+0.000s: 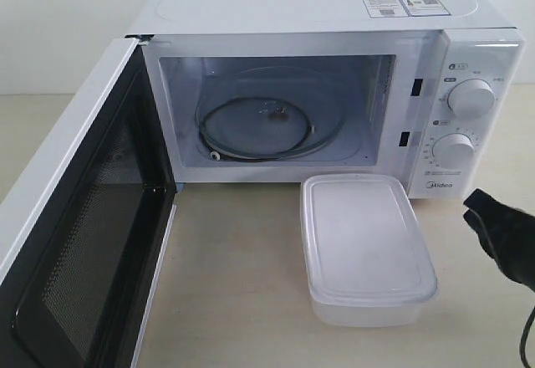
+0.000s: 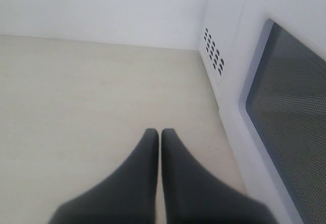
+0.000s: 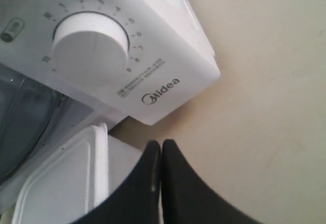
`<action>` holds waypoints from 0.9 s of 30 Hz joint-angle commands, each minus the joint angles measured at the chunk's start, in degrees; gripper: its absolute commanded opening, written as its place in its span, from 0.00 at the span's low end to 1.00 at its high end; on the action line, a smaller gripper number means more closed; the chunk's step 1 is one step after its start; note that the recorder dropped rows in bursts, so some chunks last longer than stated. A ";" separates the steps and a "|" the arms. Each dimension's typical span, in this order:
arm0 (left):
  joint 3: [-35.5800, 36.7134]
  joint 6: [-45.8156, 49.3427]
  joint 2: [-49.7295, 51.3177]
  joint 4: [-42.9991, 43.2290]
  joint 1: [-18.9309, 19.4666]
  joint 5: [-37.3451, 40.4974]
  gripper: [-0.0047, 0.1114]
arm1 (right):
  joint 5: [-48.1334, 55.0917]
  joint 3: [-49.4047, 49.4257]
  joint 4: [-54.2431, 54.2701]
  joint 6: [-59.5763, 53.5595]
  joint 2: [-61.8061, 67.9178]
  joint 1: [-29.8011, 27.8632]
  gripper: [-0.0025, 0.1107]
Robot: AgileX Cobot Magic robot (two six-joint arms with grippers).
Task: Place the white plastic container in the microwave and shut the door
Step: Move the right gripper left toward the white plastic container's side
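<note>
The container (image 1: 368, 247) lies lidded on the counter (image 1: 234, 284), just in front of the microwave (image 1: 318, 0), which stands toward the back edge with its door (image 1: 84, 242) swung wide. My right fingers (image 3: 178, 183) and left fingers (image 2: 137, 178) are pressed together, empty. I should spread the right ones, straddle the container's width, and lift it level to clear the sill.

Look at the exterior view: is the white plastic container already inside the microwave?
No, the white plastic container sits on the table in front of the open microwave, whose cavity holds only the turntable.
</note>
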 commanded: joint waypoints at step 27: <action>0.18 0.00 -0.18 0.02 -0.11 -0.12 0.08 | 0.36 -30.43 -93.16 56.72 3.54 -22.34 0.02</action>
